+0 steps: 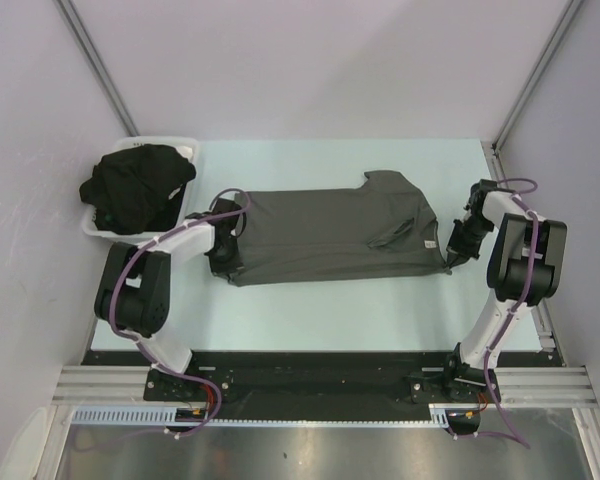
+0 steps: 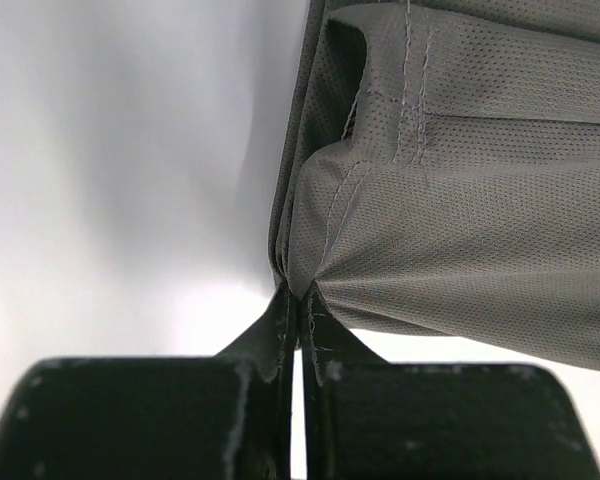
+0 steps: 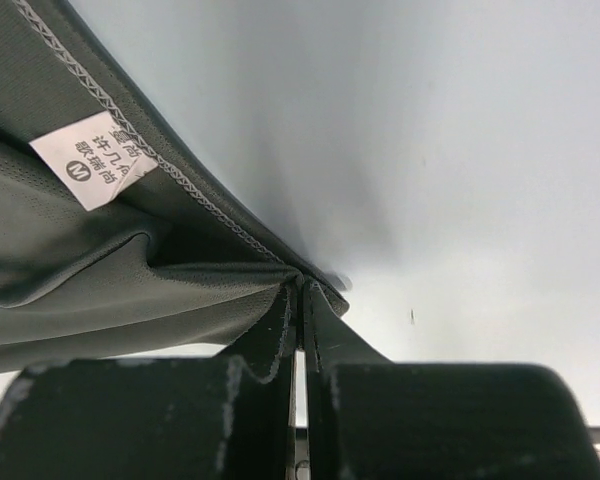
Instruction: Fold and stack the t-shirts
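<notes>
**Top external.** Charcoal grey t-shirt lay spread across the table. Its left end met the left end effector and its right end met the right end effector. Black t-shirts were heaped in the white tray, far left.

**Left wrist.** Left end effector was clenched on a pinch of stitched grey hem. The rest of the shirt was cut off by the frame.

**Right wrist.** Right end effector was clenched on the shirt's edge. The white label bore a circled M; its other characters were hard to make out.

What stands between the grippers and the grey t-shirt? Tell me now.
Nothing visible: the left gripper and right gripper are each shut directly on opposite ends of the charcoal grey t-shirt.
</notes>
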Tool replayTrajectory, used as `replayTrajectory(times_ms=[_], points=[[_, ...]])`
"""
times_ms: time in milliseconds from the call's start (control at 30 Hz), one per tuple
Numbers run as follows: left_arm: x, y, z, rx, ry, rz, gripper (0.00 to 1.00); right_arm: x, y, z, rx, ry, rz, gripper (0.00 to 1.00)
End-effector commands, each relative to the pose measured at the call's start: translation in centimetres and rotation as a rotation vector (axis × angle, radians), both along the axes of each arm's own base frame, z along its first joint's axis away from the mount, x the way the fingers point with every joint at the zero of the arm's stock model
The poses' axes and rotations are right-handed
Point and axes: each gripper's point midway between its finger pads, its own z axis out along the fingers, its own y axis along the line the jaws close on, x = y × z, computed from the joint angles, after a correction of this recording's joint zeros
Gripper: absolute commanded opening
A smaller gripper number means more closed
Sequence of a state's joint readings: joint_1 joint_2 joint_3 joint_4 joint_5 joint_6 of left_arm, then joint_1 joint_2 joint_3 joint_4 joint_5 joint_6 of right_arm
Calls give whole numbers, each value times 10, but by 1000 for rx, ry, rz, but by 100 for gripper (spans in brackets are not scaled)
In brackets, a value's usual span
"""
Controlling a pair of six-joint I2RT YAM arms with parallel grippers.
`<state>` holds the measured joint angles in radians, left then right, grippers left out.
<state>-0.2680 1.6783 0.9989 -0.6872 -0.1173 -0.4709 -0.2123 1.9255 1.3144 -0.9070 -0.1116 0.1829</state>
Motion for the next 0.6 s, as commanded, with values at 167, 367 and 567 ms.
replayTrajectory(times_ms=[167, 367, 567], points=[[-32, 10, 23, 7, 8, 25, 0, -37, -4, 17, -60, 25, 3, 0], [-44, 9, 21, -10, 29, 32, 3, -52, -1, 8, -49, 64, 4, 0], [-45, 10, 23, -6, 35, 31, 33, -57, 2, -6, -31, 114, -2, 12]])
